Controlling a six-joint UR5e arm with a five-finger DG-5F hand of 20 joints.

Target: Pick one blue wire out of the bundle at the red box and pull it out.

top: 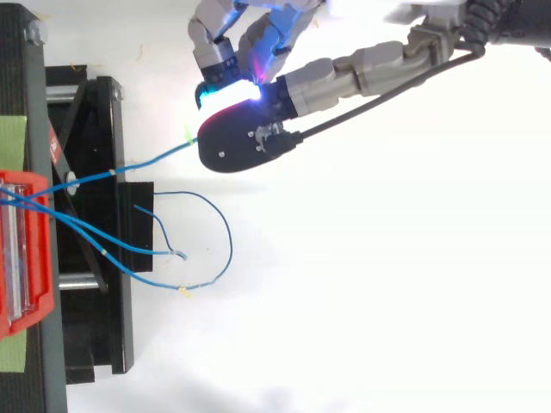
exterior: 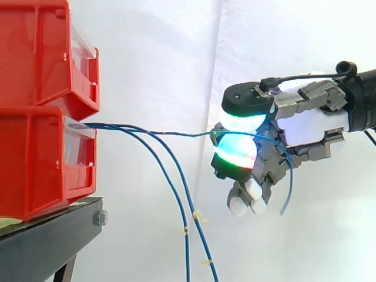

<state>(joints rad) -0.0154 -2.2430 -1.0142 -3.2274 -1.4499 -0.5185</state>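
Your hand (exterior: 305,126) sits closest, its glowing pads (exterior: 238,150) pinching one blue wire (exterior: 182,134), whose free end curls down in front of the fingers. You can follow that wire nearly level back to the lower red bin (exterior: 35,158), where two other blue wires (exterior: 187,252) droop from the same opening.

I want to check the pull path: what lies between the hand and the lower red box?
In the side view, just the pinched blue wire spans from the lower red box to the hand; two other blue wires sag below it.
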